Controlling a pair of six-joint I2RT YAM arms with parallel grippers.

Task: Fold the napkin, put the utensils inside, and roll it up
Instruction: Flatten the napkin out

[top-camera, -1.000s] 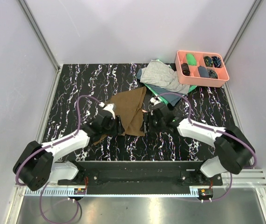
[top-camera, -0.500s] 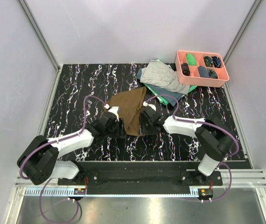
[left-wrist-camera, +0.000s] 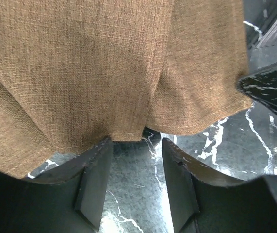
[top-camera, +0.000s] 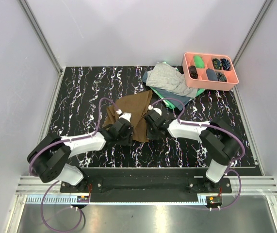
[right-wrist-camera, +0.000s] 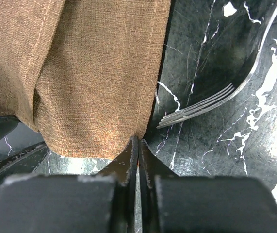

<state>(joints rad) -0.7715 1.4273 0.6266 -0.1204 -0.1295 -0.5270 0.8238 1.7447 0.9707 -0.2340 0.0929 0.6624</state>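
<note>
The brown napkin [top-camera: 131, 109] lies rumpled at the middle of the black marbled table, its near hem toward the arms. My left gripper [top-camera: 130, 135] is open at that hem; in the left wrist view the napkin [left-wrist-camera: 104, 73] fills the top and the hem sits just at the tips of the left gripper [left-wrist-camera: 136, 143]. My right gripper [top-camera: 147, 131] is shut on the napkin's near right edge; its jaws [right-wrist-camera: 138, 140] pinch the cloth [right-wrist-camera: 94, 82]. A silver fork [right-wrist-camera: 211, 103] lies on the table just right of the napkin. The other utensils are hidden.
A grey cloth [top-camera: 170, 80] lies over a green cloth [top-camera: 177, 103] at the back right. A salmon compartment tray [top-camera: 211, 87] with small items stands in the far right corner. Grey walls enclose the table on three sides.
Both arms have moved in toward the napkin's near edge. The right gripper, open a second ago, has shut on the cloth. The left gripper stays open.
</note>
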